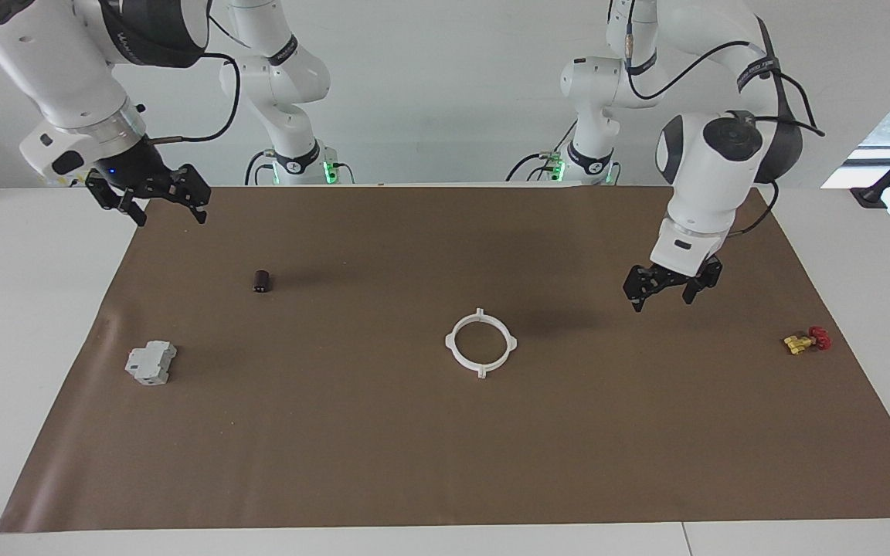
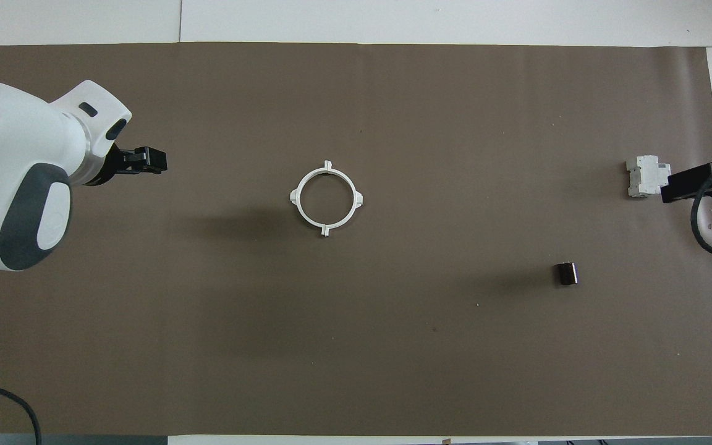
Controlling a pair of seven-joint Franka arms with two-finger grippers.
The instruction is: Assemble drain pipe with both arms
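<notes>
Drain pipe [image 1: 480,343] sits mid-mat as one closed white ring with four outer tabs, flat on the brown mat [image 1: 445,463]. Left gripper [image 1: 670,289] hangs above the mat toward the left arm's end, jaws apart, empty. Right gripper [image 1: 161,202] is raised over the mat's right edge, about midway along, fingers spread, empty. Grey block [image 1: 151,362], dark cylinder [image 1: 262,280], yellow-red valve [image 1: 806,340] lie apart from the ring.

A: From where does the facing view look?

B: From high across the table [image 1: 28,324], towards the two arm bases at the top edge. It stands back enough to see the whole brown mat [image 1: 445,448].

A: And the overhead view?

B: It looks steeply down from above the mat. Both views share the mat and the white ring [image 1: 480,343], turned half around.
</notes>
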